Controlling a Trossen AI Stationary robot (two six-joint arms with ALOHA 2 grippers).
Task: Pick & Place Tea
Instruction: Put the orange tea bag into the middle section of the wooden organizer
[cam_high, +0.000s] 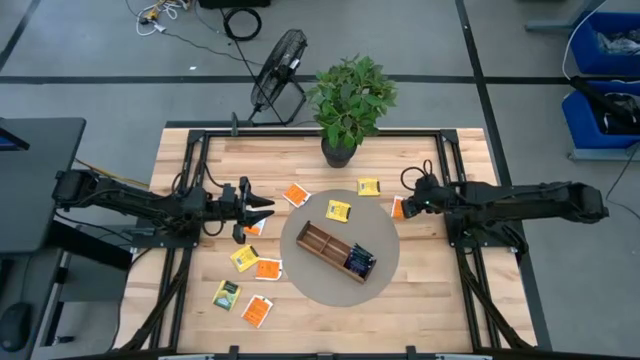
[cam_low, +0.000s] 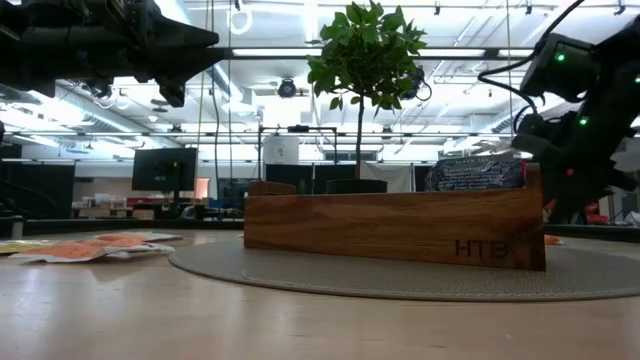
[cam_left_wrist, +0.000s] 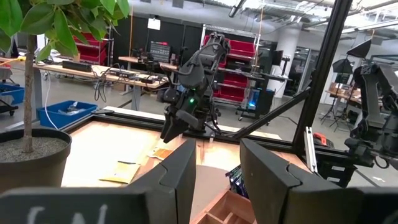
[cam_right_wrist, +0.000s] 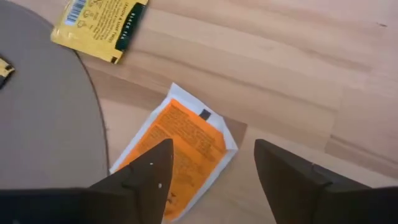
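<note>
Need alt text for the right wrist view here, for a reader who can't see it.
The right claw, open, hovers directly over an orange tea sachet lying flat on the wooden table beside the grey round mat. A yellow sachet lies farther off, at the mat's edge.

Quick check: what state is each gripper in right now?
Left gripper: jaws open, empty.
Right gripper: jaws open, empty, above an orange square tea sachet.

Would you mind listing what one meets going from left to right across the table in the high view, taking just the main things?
Left gripper, open → orange sachet → yellow sachet → yellow sachet near the plant → right gripper, open over an orange sachet.
</note>
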